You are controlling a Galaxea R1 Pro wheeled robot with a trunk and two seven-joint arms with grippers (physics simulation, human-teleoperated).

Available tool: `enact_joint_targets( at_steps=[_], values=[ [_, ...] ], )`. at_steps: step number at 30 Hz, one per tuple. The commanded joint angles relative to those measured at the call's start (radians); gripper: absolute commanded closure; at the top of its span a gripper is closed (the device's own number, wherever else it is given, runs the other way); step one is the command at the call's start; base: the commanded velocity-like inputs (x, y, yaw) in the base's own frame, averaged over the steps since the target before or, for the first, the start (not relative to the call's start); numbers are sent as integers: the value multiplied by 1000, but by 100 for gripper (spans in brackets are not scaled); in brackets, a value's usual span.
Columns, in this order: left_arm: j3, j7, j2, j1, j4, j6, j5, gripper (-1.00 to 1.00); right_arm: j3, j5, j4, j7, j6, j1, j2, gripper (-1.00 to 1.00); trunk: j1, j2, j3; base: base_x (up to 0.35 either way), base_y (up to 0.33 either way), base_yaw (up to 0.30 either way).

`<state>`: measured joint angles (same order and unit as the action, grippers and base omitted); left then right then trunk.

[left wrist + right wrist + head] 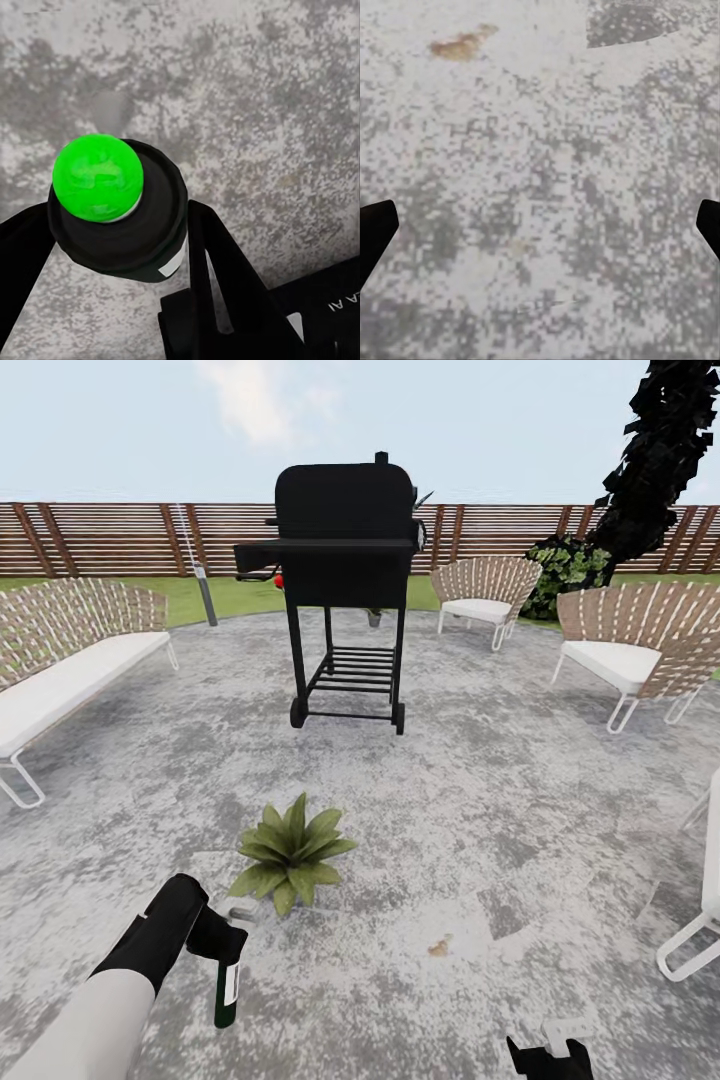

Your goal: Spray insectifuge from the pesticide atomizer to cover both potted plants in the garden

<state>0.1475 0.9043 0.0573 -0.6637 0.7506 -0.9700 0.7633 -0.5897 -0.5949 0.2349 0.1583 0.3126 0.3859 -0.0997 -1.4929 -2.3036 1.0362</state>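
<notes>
We stand on the round patio [480, 780], mottled grey and white paving with a rough speckled grain. Behind it runs a horizontal-slat wooden fence [120, 535] with a strip of lawn [230, 595] at its foot. A black grill [345, 570] on a wheeled frame stands mid-patio, boxy with a slatted lower shelf. Woven fan-backed chairs with white cushions ring the paving: a long seat [70, 660] at the left, one chair [487, 595] beyond the grill, and another [640, 645] at the right. A dark tree [655, 460] is cut off by the upper right corner.

Near us sits one potted plant [290, 850], a rosette of pointed green leaves; its pot is hidden under the foliage. A second small pot [374, 617] shows behind the grill's legs, too small to make out well.

Our left gripper [215, 935] pinches the pesticide atomizer [228, 988], which hangs below the fingers, just beside the near plant. In the left wrist view the two black fingers [217, 262] press against the bottle's dark round body [135, 232], whose end shows a bright green cap-like dome; its spray head is hard to tell from here.

Our right gripper [548, 1057] is cut off at the bottom edge. In the right wrist view its dark fingertips [375, 229] sit at opposite edges, spread wide, holding nothing above bare paving with a small brown stain [461, 45].
</notes>
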Motion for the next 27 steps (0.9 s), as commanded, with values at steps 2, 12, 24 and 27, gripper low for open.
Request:
enact_joint_targets(
  at_steps=[2, 12, 24, 27],
  values=[
    [3, 10, -1, -1, 1, -4, 10, 100, -9, -3, 0, 7, 3, 1, 0, -100, 0, 0, 1, 12, 0, 0],
    [-155, 209, 10, -155, -57, -17, 105, 100, -9, -3, 0, 7, 3, 1, 3, -100, 0, 0, 1, 19, 0, 122],
    [-161, 260, 10, -149, -59, -21, 162, 100, -7, -4, -1, 12, 3, 1, 3, -100, 0, 0, 1, 196, -120, 12],
    [-161, 260, 11, -149, -59, -21, 162, 100, -7, -5, -1, 12, 3, 1, 3, -100, 0, 0, 1, 239, -167, 0]
  ],
)
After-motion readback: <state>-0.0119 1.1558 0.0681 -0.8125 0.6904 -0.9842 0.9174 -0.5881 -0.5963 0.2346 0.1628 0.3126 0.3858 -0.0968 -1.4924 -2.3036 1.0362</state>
